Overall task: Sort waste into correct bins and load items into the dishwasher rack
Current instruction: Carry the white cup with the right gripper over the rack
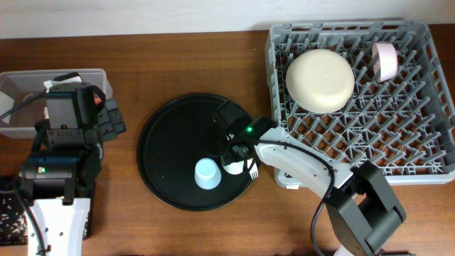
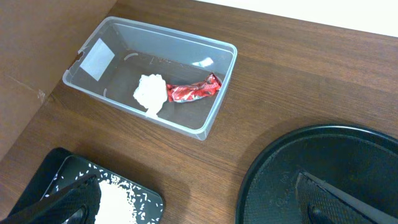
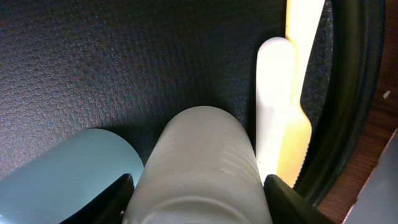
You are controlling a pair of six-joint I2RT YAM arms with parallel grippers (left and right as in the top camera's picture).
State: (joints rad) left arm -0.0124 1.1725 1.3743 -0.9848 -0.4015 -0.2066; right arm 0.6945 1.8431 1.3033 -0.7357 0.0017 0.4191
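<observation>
My right gripper (image 3: 199, 202) is closed around the white cup (image 3: 202, 162) on the round black tray (image 1: 167, 142); the gripper also shows in the overhead view (image 1: 238, 151). The light blue cup (image 1: 207, 174) stands just left of it. The white fork (image 3: 298, 74) lies just right of it near the tray rim. My left gripper (image 2: 199, 208) is wide open and empty above the table. The clear tub (image 2: 214, 99) holds the white tissue (image 2: 150, 92) and red wrapper (image 2: 194, 90). The black bin (image 2: 146, 199) holds the rice grains (image 2: 115, 202). The dishwasher rack (image 1: 426, 107) holds the upturned cream bowl (image 1: 320, 78) and the pink bowl (image 1: 385, 60).
The tray sits between the tub on the left and the rack on the right. The left arm (image 1: 60, 153) stands over the near left of the table, beside the black bin (image 1: 8, 213). The right arm's base (image 1: 379, 254) is at the near right.
</observation>
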